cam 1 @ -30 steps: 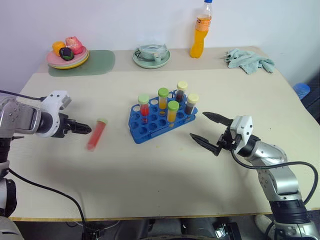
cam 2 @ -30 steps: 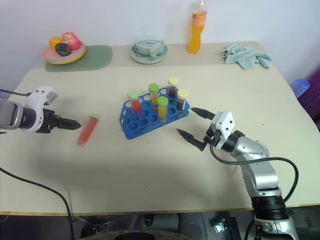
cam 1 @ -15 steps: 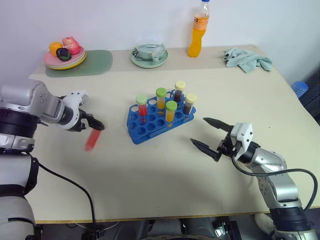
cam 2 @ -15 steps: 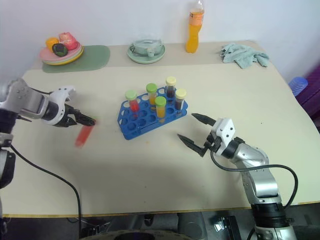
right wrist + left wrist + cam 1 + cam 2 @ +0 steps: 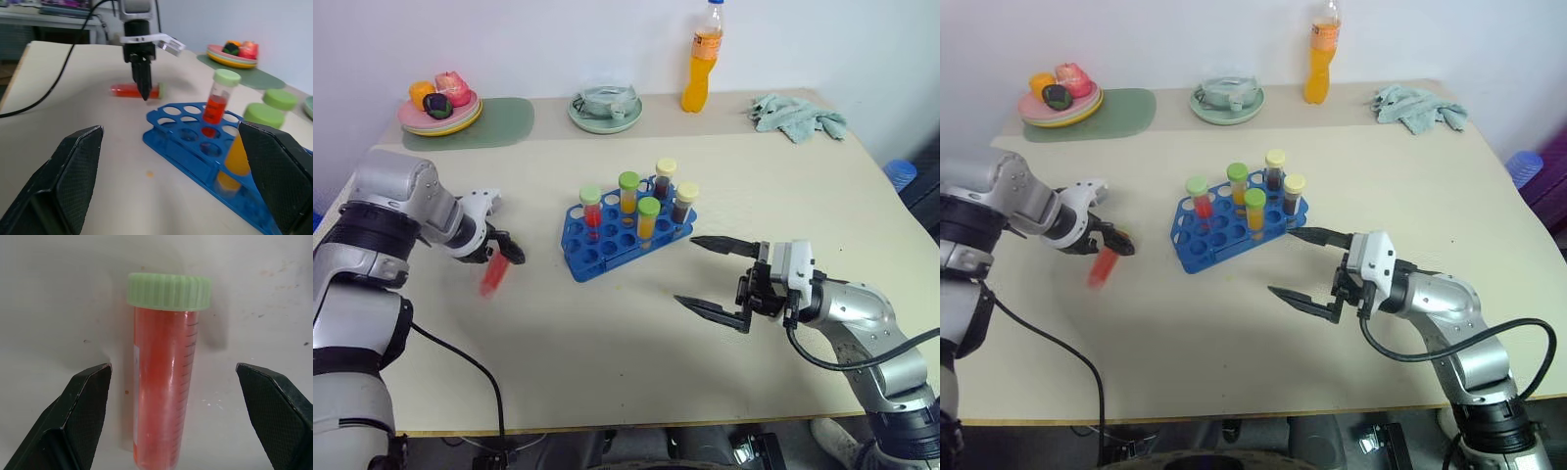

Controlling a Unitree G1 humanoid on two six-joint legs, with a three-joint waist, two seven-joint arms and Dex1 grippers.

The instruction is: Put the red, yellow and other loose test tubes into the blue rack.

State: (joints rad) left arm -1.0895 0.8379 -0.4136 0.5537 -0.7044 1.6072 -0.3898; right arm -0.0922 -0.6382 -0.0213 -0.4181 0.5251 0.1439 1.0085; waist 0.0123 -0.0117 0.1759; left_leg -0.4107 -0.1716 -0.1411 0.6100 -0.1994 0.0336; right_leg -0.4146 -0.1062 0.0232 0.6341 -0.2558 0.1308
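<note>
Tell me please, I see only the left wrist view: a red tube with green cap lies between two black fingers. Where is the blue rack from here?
Observer: The blue rack stands on the table to the robot's right of the left gripper, apart from it.
Operator: How many tubes are already in it?
Observer: Five tubes stand upright in the rack; the lying red tube is the one loose tube I see.
Operator: Is the right gripper in the way?
Observer: No. The right gripper hangs open in front of the rack on the robot's right, holding nothing.
</note>
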